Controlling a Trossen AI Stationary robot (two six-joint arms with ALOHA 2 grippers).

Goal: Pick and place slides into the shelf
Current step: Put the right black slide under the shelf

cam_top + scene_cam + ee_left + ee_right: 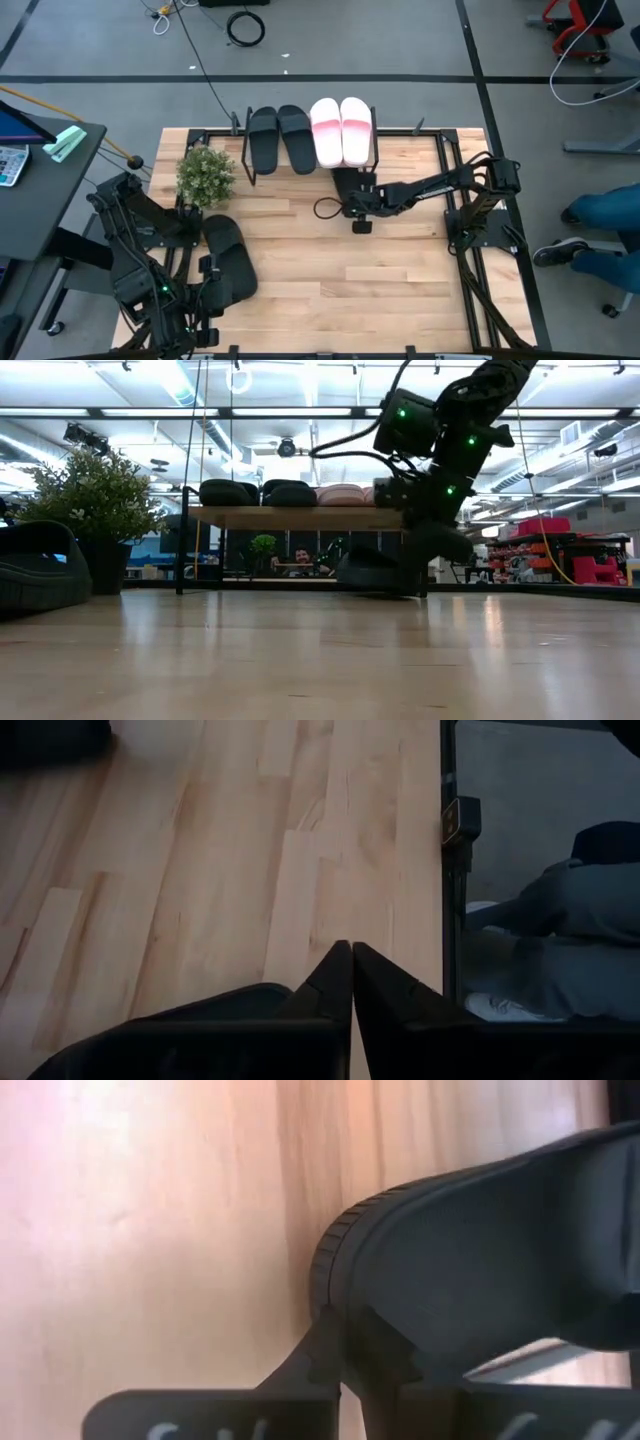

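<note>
The shelf (310, 150) stands at the table's far edge, with two black slides (280, 138) and two pink-and-white slides (341, 130) lying on its top board (300, 516). My right gripper (353, 203) reaches in from the right, just in front of the shelf, and is shut on another black slide (345, 185), which shows low under the board's right end (380, 570). One more black slide lies on the table at the near left. My left gripper (351, 982) is shut and waits beside it, touching nothing. My right gripper pinches the black slide at the ribbed rim of one rounded end (335, 1270), with the fingers (325, 1355) meeting its edge. It comes slanting down from the table's right side. The slide sits low under the shelf board; whether it rests on the table I cannot tell.
A potted plant (205, 175) stands left of the shelf. A black cable loop (325, 208) lies beside the right gripper. A person's legs show beyond the table's right edge (600, 215). Bare wood spreads across the table's middle and near right (380, 290).
</note>
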